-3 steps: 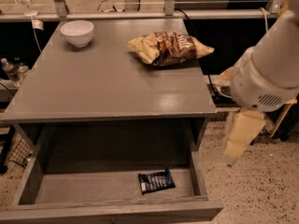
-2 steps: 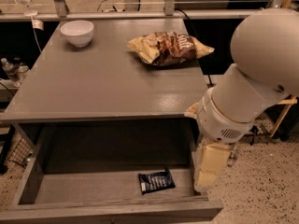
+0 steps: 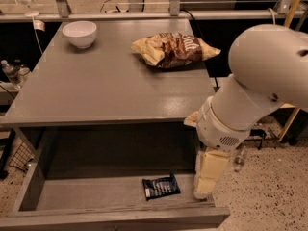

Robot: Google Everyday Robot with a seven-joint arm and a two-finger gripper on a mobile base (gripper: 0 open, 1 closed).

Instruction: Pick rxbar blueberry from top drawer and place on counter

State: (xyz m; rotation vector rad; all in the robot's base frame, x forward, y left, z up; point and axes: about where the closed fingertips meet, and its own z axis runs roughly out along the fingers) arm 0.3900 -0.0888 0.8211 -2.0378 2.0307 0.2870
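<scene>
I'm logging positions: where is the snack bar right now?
In the camera view, the snack bar lies flat in the open drawer, front right, just left of the gripper hanging beside it.

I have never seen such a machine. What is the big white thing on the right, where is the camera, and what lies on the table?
The white shape is a robot arm. Its gripper, the pale part at the lower end, hangs above the right edge of the open top drawer. The single camera looks down on the counter from its drawer side. On it are a white bowl and a chip bag. The rxbar blueberry, a small dark bar, lies on the drawer bottom just beside the gripper, not held.
</scene>
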